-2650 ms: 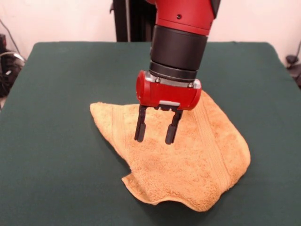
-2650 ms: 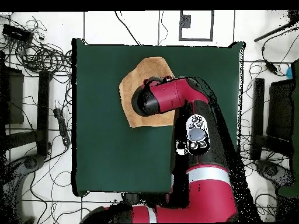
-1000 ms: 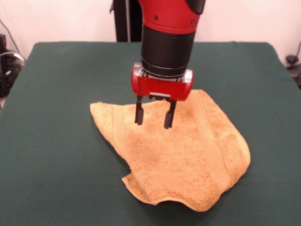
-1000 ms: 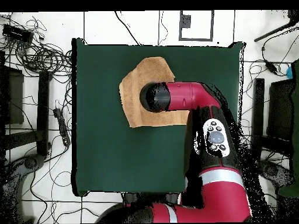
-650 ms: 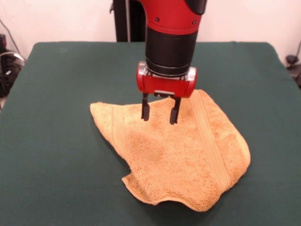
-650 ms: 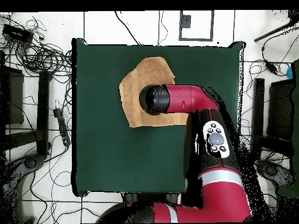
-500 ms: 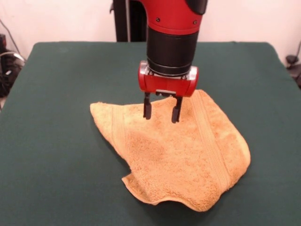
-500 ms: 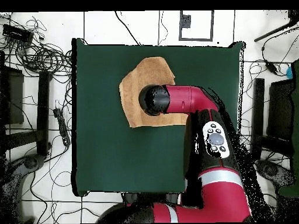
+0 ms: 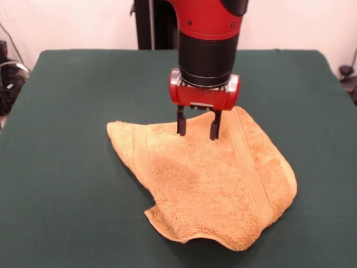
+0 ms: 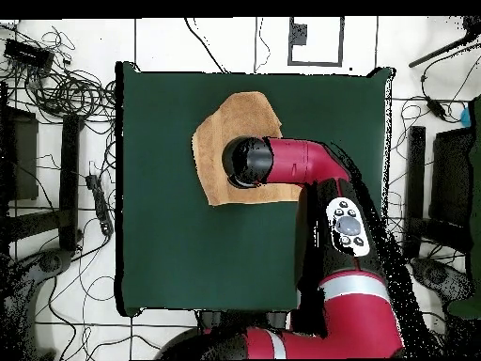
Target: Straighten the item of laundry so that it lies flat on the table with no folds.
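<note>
Over the far part of the towel (image 9: 212, 178), the hand (image 9: 197, 129) hangs with its two fingers spread apart and nothing between them. Compared with a moment ago it has moved a little toward the far edge of the cloth and toward the woven band, while the towel itself has not changed its shape. So I judge that the arm is still searching for a place to grip, and no straightening has begun. The towel lies on the green surface (image 9: 67, 111), nearer to the front edge, with a bent contour and a lifted hem at its near corner. Nothing else lies on the surface, so nothing blocks the way. From above, the arm (image 10: 301, 162) hides part of the cloth.
</note>
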Robot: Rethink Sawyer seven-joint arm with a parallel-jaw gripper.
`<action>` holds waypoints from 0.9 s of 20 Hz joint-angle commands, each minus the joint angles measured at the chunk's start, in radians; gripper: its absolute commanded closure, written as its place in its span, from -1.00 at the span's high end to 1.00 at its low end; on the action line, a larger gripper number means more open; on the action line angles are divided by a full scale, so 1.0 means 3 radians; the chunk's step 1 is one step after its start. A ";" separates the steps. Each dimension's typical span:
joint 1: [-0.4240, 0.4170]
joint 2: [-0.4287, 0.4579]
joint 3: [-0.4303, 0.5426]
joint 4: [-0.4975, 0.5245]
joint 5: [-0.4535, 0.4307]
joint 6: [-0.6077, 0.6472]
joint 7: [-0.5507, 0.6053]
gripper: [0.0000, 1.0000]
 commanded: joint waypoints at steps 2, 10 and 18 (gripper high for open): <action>0.0036 0.0101 0.0446 0.0585 0.0267 0.0265 0.0118 1.00; 0.0026 0.0036 0.0509 0.0750 0.0295 0.0118 0.0034 1.00; 0.0153 -0.0034 0.0563 0.0887 0.0277 -0.0020 0.0130 1.00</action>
